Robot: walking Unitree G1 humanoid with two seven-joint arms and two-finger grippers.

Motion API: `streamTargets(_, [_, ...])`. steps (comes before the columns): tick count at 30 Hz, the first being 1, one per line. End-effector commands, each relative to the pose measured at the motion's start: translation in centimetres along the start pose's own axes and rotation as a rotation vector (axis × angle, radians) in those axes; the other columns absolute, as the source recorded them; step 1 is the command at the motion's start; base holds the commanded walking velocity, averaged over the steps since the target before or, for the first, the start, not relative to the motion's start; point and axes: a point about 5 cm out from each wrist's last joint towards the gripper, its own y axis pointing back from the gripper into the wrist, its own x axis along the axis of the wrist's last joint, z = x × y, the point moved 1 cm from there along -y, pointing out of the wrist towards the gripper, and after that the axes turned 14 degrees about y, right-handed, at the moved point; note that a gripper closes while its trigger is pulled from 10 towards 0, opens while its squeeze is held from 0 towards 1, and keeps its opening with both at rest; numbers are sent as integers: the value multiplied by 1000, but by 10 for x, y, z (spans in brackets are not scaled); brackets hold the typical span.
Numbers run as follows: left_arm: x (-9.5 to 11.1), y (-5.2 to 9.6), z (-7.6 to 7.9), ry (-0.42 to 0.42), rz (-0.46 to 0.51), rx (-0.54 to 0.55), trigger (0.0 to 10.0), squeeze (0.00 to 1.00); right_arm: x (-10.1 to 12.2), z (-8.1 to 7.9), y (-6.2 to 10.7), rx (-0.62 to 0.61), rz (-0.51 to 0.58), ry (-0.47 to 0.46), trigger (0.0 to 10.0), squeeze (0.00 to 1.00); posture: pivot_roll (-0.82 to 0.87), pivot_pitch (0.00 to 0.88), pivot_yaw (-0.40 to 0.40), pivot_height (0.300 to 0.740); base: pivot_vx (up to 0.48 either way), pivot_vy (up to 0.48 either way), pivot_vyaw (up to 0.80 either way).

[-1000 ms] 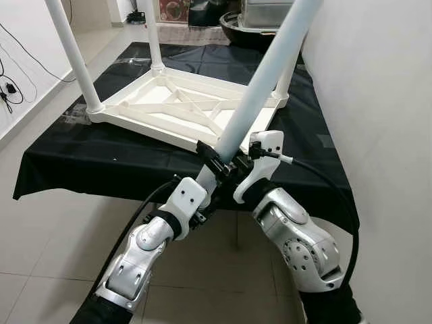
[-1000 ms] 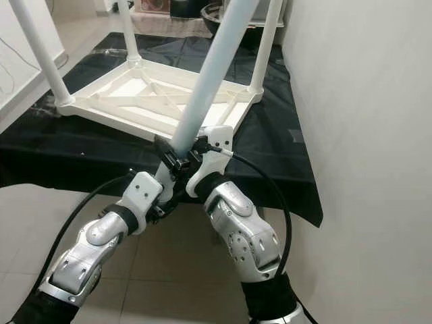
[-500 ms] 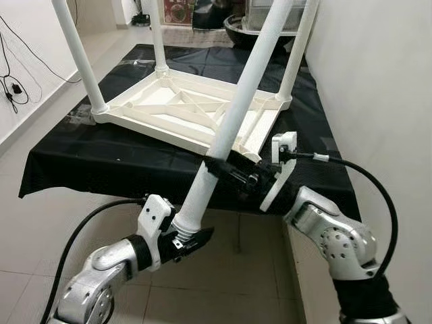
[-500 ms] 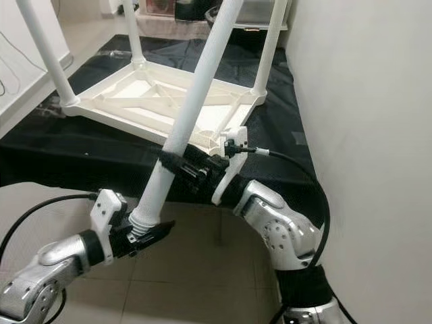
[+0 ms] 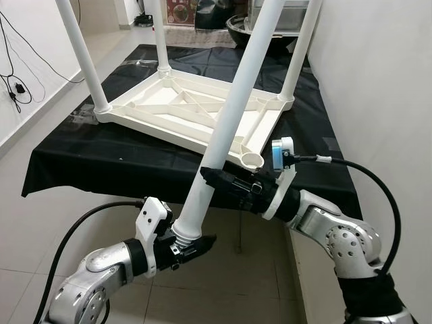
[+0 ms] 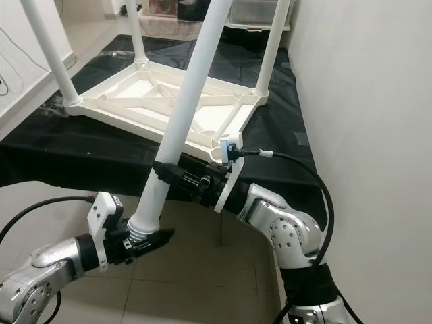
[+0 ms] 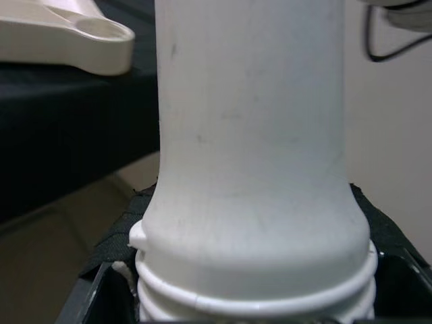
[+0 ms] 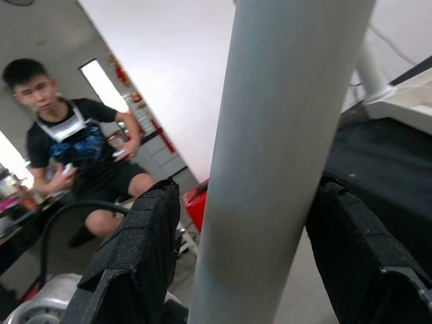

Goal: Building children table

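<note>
Pale floor tiles are showing beneath the robot, where the left end effector (image 5: 192,246) is clamping the ribbed, threaded base of a long white plastic table leg (image 5: 233,118); holding that low end is giving it control over where the thread will point. In the left wrist view the leg's flared collar and thread rings are sitting right between the dark fingers.

Slightly farther up, the right end effector (image 5: 219,181) is closing its black fingers around the leg's shaft, apparently acting as a steadying second grip so the long tube is not swinging. The leg is leaning steeply, its top end rising away toward the far side of the scene.

Just beyond the right end effector, a black-draped table (image 5: 81,162) is carrying the upside-down white plastic tabletop (image 5: 182,111), turned over so its corner sockets are facing up. Three legs are already standing in the other corners, and the empty round socket (image 5: 251,160) at the near right corner is waiting, close beside the right wrist. The threaded end probably needs lifting and swinging over that socket.

In the right wrist view, a person in a dark shirt (image 8: 81,152) is sitting in the background.
</note>
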Motion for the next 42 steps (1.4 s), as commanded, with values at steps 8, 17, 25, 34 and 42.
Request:
streamTargets(8, [-12, 3, 9, 25, -69, -57, 10000, 0, 0, -12, -12, 111, -3, -37, 10000, 0, 62, 110, -15, 740, 0, 0, 0])
streamTargets(17, [-15, 2, 12, 21, -109, -81, 10000, 0, -4, -19, -18, 162, -9, -74, 10000, 0, 57, 105, -13, 740, 0, 0, 0])
streamTargets(25, [-15, 0, 11, 17, -116, -89, 10000, 0, -7, -26, -23, 183, -10, -81, 10000, 0, 57, 102, -10, 740, 0, 0, 0])
streamTargets(34, [-18, 0, 14, 23, -123, -99, 10000, 0, -9, -26, -24, 175, -5, -83, 0, 0, 56, 100, -8, 740, 0, 0, 0])
streamTargets(42, [-18, 1, 14, 36, -122, -98, 10000, 0, -10, -25, -23, 174, -11, -81, 0, 0, 58, 101, -10, 740, 0, 0, 0])
